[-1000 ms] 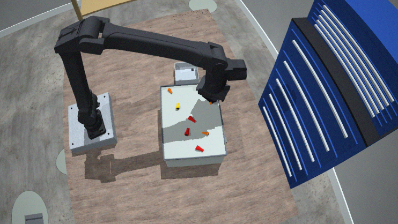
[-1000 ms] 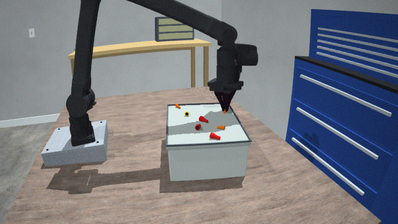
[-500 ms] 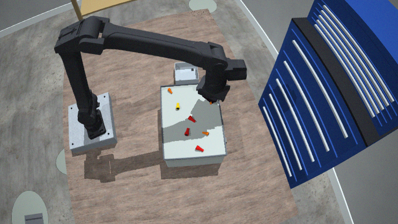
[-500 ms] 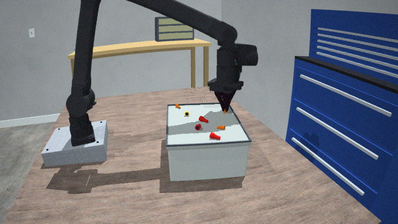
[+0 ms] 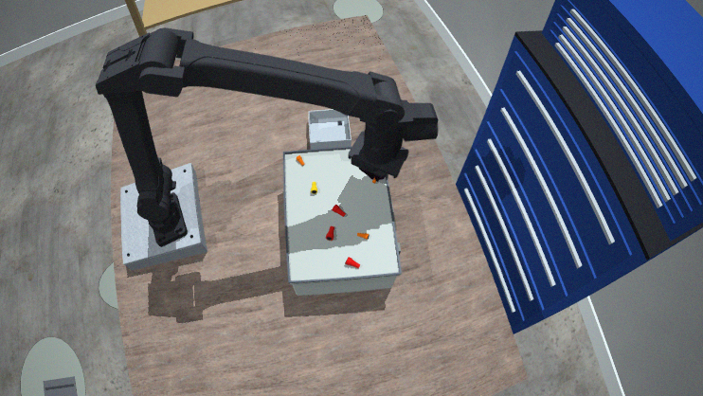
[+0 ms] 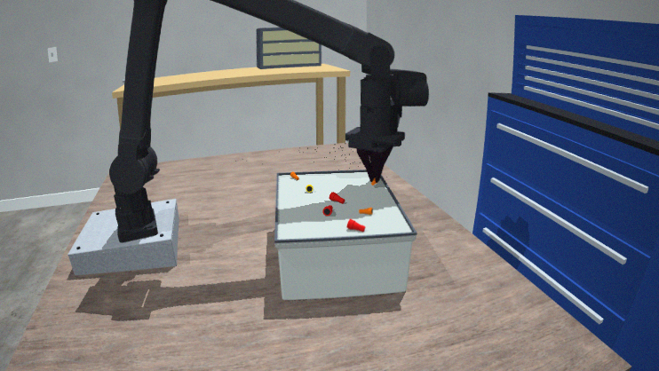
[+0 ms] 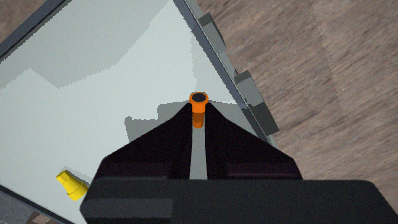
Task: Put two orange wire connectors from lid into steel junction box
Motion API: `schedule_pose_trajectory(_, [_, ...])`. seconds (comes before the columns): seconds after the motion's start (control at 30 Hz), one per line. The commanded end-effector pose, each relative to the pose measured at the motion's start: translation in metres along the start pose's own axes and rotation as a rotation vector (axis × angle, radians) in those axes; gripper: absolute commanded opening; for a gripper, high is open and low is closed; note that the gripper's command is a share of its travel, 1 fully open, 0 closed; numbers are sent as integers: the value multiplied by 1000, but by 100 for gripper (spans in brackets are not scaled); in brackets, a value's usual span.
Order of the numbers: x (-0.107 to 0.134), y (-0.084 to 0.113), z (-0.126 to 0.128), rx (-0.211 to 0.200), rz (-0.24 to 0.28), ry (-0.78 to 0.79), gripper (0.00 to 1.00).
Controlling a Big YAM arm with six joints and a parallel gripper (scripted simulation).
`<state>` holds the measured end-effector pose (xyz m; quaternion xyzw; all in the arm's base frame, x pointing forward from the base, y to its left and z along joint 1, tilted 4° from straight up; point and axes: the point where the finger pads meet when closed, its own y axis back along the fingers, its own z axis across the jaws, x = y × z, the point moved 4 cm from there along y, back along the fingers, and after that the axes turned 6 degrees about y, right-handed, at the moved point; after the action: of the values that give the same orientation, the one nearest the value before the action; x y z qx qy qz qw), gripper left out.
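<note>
The tool case's lid (image 5: pixel 340 216) is a pale flat top on a white box in the middle of the bench. My gripper (image 5: pixel 375 177) points down at the lid's far right corner and is shut on an orange wire connector (image 7: pixel 198 108), which shows between the fingertips in the wrist view and in the exterior view (image 6: pixel 374 181). Two more orange connectors lie on the lid, one at the far left corner (image 5: pixel 299 159) and one toward the right (image 5: pixel 363 235). The steel junction box (image 5: pixel 328 129) stands open behind the case.
Three red connectors (image 5: pixel 337 210) (image 5: pixel 330 233) (image 5: pixel 351 262) and a yellow one (image 5: pixel 314 187) also lie on the lid. A blue tool cabinet (image 5: pixel 585 162) stands to the right. The arm's grey base block (image 5: pixel 162 221) is at the left.
</note>
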<state>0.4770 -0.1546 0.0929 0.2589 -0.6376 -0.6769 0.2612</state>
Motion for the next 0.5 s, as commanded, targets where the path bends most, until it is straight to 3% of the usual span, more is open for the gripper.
schedule_pose_trajectory(0.0, [-10,27,-12,25,-13,-3,6])
schedule_pose_trajectory(0.07, [-10,27,-12,25,-13,-3,6])
schedule_pose_trajectory(0.23, [-7,60,-13,39,-20,-3,6])
schedule_pose_trajectory(0.47, [-4,84,-13,47,-24,-2,6])
